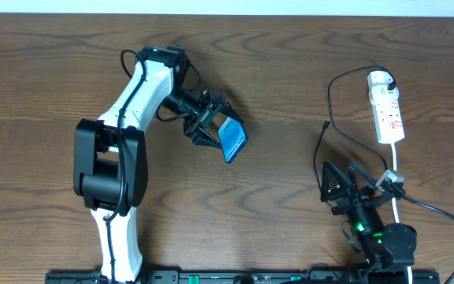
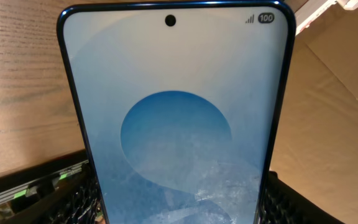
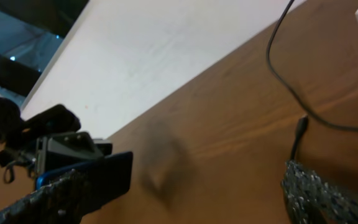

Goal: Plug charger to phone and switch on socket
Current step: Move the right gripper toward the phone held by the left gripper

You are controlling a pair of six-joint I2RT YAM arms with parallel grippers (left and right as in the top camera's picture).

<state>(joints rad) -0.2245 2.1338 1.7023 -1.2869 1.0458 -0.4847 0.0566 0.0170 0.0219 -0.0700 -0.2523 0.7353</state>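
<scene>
My left gripper (image 1: pixel 213 128) is shut on the phone (image 1: pixel 234 140) and holds it tilted above the table's middle. In the left wrist view the phone's blue screen (image 2: pixel 179 112) fills the frame between the fingers (image 2: pixel 179 208). My right gripper (image 1: pixel 335 186) is open and empty, below the charger's plug tip (image 1: pixel 325 125). The thin black charger cable (image 1: pixel 333 95) loops from the adapter end of the socket (image 1: pixel 389 115), a white power strip at the right. In the right wrist view the open fingers (image 3: pixel 191 199) frame bare table, with the plug tip (image 3: pixel 300 127) ahead on the right and the phone's dark edge (image 3: pixel 114 171) on the left.
A white cord (image 1: pixel 396 170) runs from the power strip down past my right arm. The brown wooden table (image 1: pixel 274 197) has a pale far edge (image 1: pixel 290 6). A black rail (image 1: pixel 235 276) lines the near edge.
</scene>
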